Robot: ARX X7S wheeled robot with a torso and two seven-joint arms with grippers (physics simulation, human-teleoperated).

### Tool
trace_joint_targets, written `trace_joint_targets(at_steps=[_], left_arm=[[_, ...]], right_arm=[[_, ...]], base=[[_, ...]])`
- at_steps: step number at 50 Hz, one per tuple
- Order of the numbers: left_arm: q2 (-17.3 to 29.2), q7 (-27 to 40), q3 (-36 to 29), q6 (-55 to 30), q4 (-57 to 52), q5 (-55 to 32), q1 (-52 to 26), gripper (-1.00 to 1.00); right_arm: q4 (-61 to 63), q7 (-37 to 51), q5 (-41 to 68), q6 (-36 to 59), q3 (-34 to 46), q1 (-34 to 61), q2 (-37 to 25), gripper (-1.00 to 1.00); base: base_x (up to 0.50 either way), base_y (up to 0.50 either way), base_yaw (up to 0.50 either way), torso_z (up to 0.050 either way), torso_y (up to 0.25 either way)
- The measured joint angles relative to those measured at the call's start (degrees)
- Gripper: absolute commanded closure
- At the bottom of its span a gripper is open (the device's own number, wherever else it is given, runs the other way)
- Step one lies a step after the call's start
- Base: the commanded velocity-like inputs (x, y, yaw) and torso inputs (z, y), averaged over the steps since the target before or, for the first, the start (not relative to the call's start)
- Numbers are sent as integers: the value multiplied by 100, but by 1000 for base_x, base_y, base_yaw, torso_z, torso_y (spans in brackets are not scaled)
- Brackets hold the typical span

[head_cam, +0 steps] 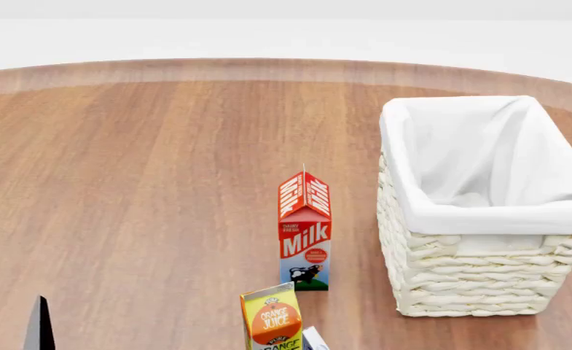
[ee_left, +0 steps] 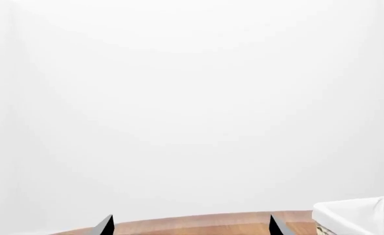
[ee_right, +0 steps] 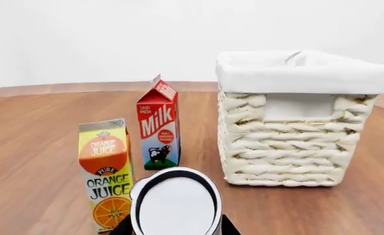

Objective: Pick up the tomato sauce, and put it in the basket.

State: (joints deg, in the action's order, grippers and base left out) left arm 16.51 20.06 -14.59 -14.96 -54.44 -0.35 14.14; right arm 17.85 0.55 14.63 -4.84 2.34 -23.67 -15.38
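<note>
Tomato sauce [ee_right: 175, 205]: clamped in the right gripper [ee_right: 175, 229], silver top turned straight at the wrist camera, label hidden behind it. Seen only in the right wrist view, low and central, ahead of the cartons and off the wood as far as can be judged. Flanked at each side by a dark finger [ee_right: 122, 228], closed narrow against the can's wall, with only the tips in frame.

Right arm: held low and level, pointing across the table [ee_right: 35, 127] toward its far edge. No part of it clearly in the head view.

Left gripper [ee_left: 192, 227]: spread wide, holding nothing, two dark fingertips [ee_left: 105, 225] well apart. Aimed nearly level over the far edge of the table [ee_left: 198, 223] at plain white background. Shows in the head view only as one dark fingertip [head_cam: 40, 324] by the near edge, toward the left side of the table [head_cam: 149, 182].

Outward from the can: orange juice carton [ee_right: 105, 171] upright just beside it, closest to the near edge [head_cam: 273, 321]. Milk carton [ee_right: 158, 127] upright a little farther in, near the juice but apart from it [head_cam: 305, 233]. Basket [ee_right: 296, 142] standing near the milk carton on the side toward the right edge, apart from it, white cloth folded over the rim [head_cam: 490, 217], and nothing visible inside. One cloth-covered corner of the basket [ee_left: 358, 215] caught in the left wrist view.
</note>
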Motion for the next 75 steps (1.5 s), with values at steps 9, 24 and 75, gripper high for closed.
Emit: trace_joint_targets(at_steps=[9, 24, 75], left_arm=[[25, 27, 7, -11, -2, -59, -14, -100], [67, 75, 20, -15, 14, -135, -37, -100], [212, 246, -22, -19, 94, -287, -142, -100]], right_arm=[[976, 278, 252, 436, -235, 232, -185, 100], [1834, 730, 649, 1273, -469, 1236, -390, 100], [-3547, 831, 253, 2221, 665, 7964, -138, 100]], base=[[0, 0, 0, 0, 0], [0, 0, 0, 0, 1], [0, 0, 0, 0, 0]])
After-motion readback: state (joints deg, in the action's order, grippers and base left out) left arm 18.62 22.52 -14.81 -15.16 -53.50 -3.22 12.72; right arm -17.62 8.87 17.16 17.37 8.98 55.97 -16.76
